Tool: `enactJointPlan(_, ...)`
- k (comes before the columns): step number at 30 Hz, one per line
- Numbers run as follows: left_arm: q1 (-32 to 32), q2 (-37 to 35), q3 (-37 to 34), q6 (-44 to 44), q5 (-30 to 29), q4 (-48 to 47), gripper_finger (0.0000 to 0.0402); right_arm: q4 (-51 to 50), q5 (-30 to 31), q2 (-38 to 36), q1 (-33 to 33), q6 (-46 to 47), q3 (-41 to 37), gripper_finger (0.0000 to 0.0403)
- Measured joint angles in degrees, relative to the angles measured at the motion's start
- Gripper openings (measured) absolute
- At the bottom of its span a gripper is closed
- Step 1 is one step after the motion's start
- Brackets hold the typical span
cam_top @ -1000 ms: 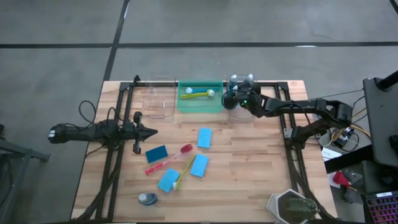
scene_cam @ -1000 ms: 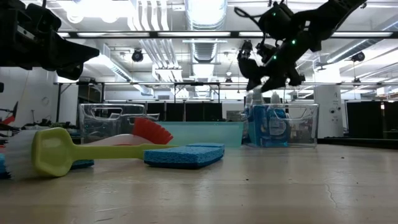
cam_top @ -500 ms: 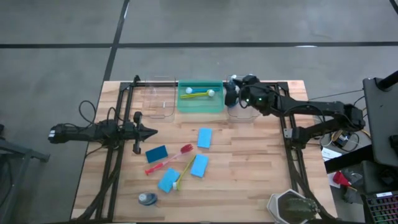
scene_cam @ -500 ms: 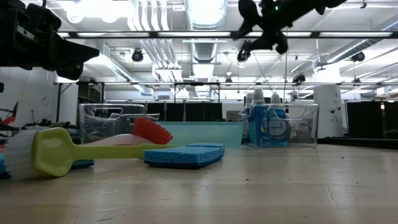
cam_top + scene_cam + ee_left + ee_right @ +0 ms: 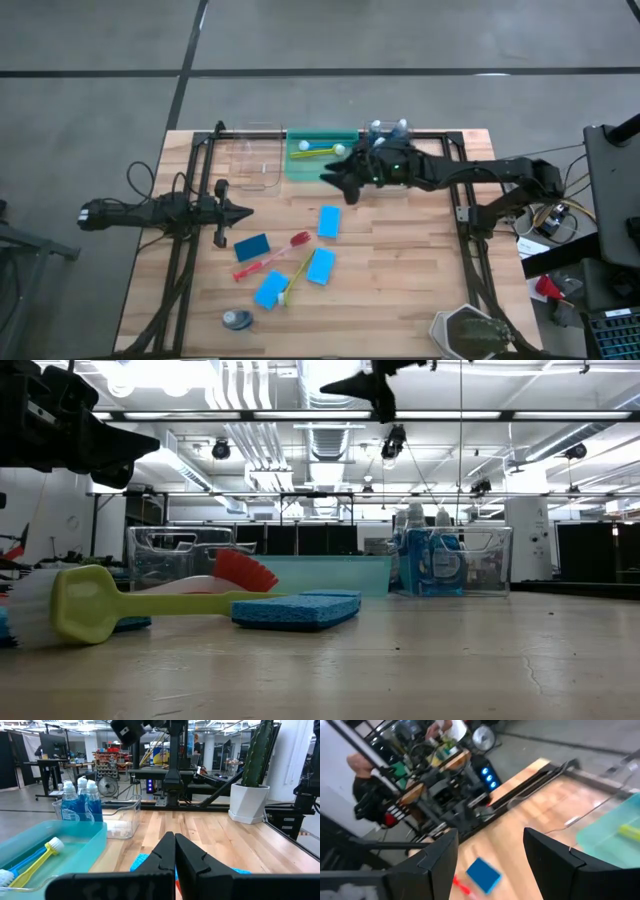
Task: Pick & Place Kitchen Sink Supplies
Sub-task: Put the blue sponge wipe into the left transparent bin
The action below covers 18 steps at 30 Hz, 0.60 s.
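My right gripper (image 5: 334, 181) is open and empty, high above the near edge of the green bin (image 5: 321, 166); it shows at the top of the low view (image 5: 366, 382) and in its wrist view (image 5: 490, 855). My left gripper (image 5: 243, 212) is shut and empty, held above the table's left side (image 5: 175, 851). Several blue sponges (image 5: 328, 221) (image 5: 252, 246) (image 5: 320, 266) lie flat on the table with a red brush (image 5: 272, 256) and a yellow brush (image 5: 297, 277). One small round scrub brush lies near the front edge. Bottles stand in a clear bin (image 5: 390, 187).
The green bin holds a yellow brush (image 5: 35, 867) and a blue brush (image 5: 318, 145). A second clear bin (image 5: 255, 160) stands at the far left. A potted plant (image 5: 470, 335) sits at the near right corner. Black frame rails (image 5: 470, 240) run along both sides.
My right gripper has risen from above the clear bin with the bottles and swung toward the table's left, ending over the green bin's near edge. The bottles stay upright in the bin.
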Motion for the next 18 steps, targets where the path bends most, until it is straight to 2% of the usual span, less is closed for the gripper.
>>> enactJointPlan(4, 0.0, 0.0, 0.0, 0.0, 0.0, 0.0, 0.0003, -5.7, -0.5, 3.4, 2.9, 1.4, 5.1, 0.0219)
enactJointPlan(9, 0.0, 0.0, 0.0, 0.0, 0.0, 0.0, 0.0003, -20.6, -0.8, 7.7, 6.3, 6.2, 11.3, 0.0219)
enactJointPlan(14, 0.0, 0.0, 0.0, 0.0, 0.0, 0.0, 0.0003, -32.4, -0.8, 12.6, 9.1, 20.1, 15.0, 0.0219)
enactJointPlan(18, 0.0, 0.0, 0.0, 0.0, 0.0, 0.0, 0.0003, -34.1, -0.8, 16.1, 11.0, 30.3, 15.5, 0.0219)
